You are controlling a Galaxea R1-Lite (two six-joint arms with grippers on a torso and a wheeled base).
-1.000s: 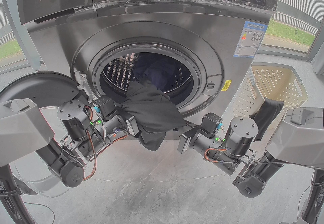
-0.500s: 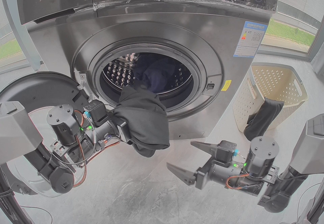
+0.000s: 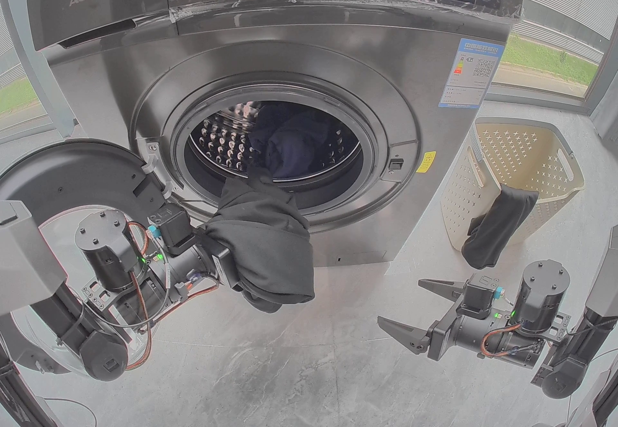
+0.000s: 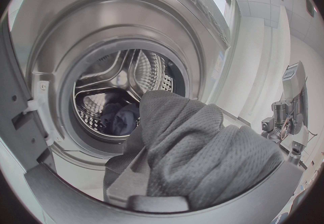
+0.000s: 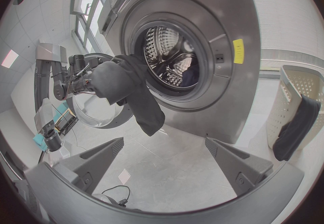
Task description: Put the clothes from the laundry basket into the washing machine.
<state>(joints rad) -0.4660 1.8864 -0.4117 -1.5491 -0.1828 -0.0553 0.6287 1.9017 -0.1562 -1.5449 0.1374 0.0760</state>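
A black garment drapes over my left gripper in front of the washing machine's round opening, its upper end lying on the lower rim. The gripper is shut on it and the cloth hides the fingers. Dark blue clothes lie inside the drum. My right gripper hangs open and holds nothing, well above the floor to the right of the opening, apart from the garment. A beige laundry basket stands right of the machine, with another dark garment hanging over its front rim.
The machine's round door stands swung open at the left, just behind my left arm. Bare grey floor spreads between the two arms. The basket stands close to the machine's right side.
My right gripper has let go of the garment, opened, and drawn back right and down. My left arm has pulled slightly left with the garment.
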